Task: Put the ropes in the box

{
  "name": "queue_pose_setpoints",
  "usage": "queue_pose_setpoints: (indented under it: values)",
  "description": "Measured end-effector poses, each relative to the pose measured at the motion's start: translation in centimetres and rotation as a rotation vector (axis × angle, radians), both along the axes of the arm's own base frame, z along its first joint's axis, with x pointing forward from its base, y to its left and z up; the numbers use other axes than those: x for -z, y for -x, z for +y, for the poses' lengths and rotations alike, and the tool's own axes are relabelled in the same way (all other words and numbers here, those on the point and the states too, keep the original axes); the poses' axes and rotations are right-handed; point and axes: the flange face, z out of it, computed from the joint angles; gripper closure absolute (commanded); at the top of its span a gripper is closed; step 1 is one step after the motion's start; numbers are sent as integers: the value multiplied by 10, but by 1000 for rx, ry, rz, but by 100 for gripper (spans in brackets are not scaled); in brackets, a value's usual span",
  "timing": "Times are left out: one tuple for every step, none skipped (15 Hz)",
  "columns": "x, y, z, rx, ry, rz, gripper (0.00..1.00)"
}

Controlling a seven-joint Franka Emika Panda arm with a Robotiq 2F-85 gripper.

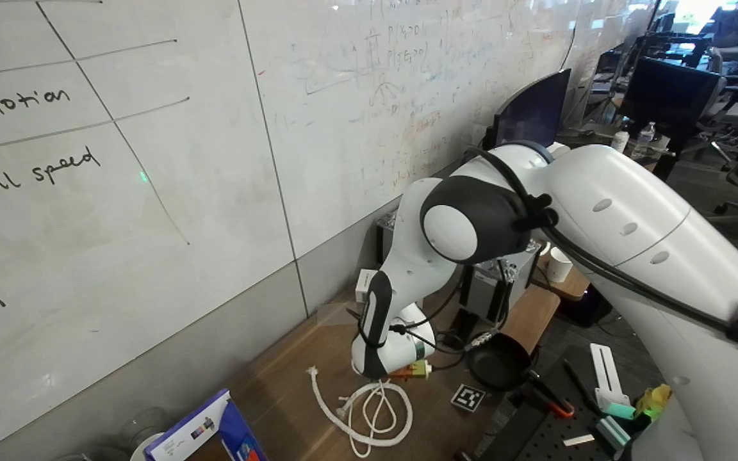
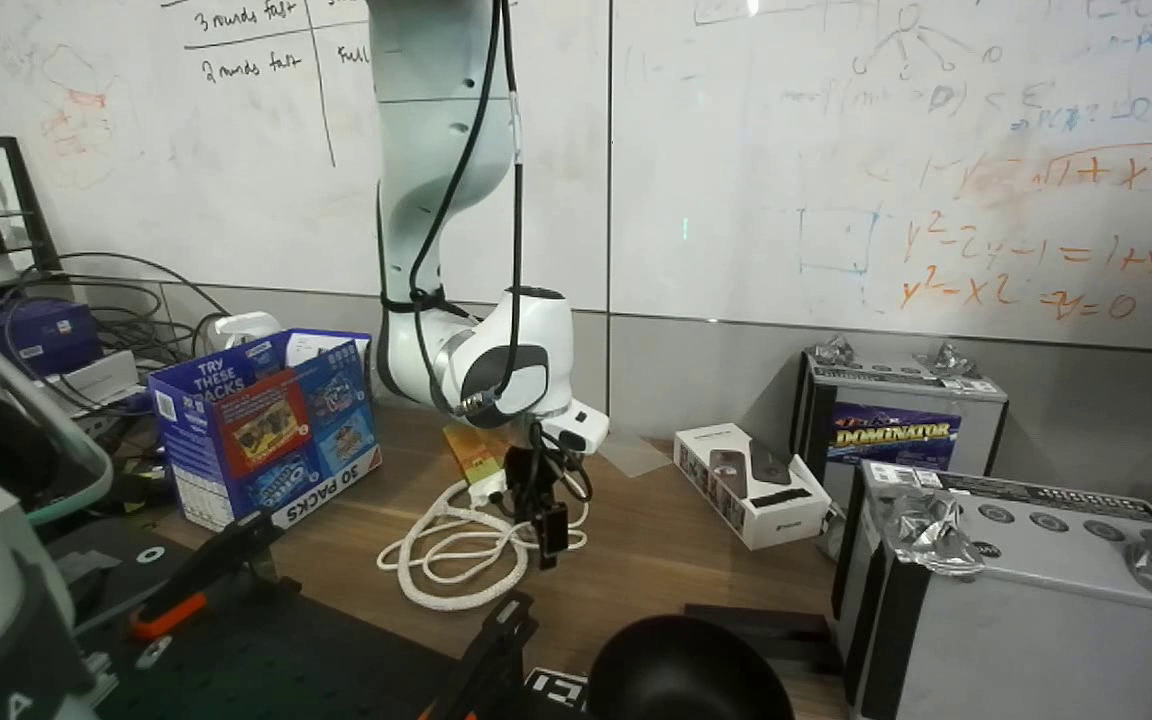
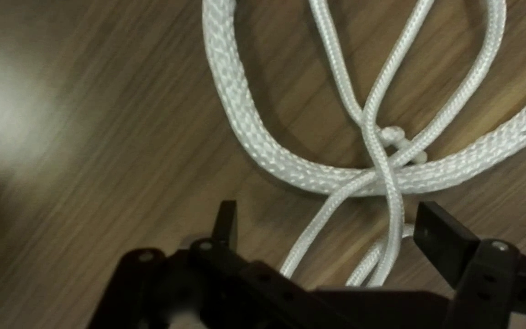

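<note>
Wrist view, jaws parted above ropes [image 3: 322, 177], in an exterior view, box [image 2: 271, 440] reading "30 PACKS", "DOMINATOR" label [image 2: 894, 438]

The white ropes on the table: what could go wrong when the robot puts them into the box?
In the wrist view, the thin rope shows between the open fingers; closing might miss the thick rope. The two cross, so lifting one might drag the other. Their loose loops could snag on the blue box.
</note>
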Motion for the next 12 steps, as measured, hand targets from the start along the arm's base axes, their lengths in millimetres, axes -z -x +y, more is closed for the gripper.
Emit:
queue_pose_setpoints:
  values:
    - [0,0,-1,1,1,0,0]
    - [0,0,-2,1,2,0,25]
    - [0,0,-2,1,2,0,27]
    - [0,0,-2,-1,2,0,34]
    - [0,0,-2,-3,2,1,44]
    - [0,0,-2,-6,2,2,51]
    - [0,0,-2,-9,2,2,58]
    - [0,0,-1,-12,2,3,67]
    - [1,0,-1,-15,2,4,73]
    - [1,0,-1,-19,2,5,81]
    - [1,1,-1,-23,2,6,89]
    - [1,1,-1,-27,1,10,95]
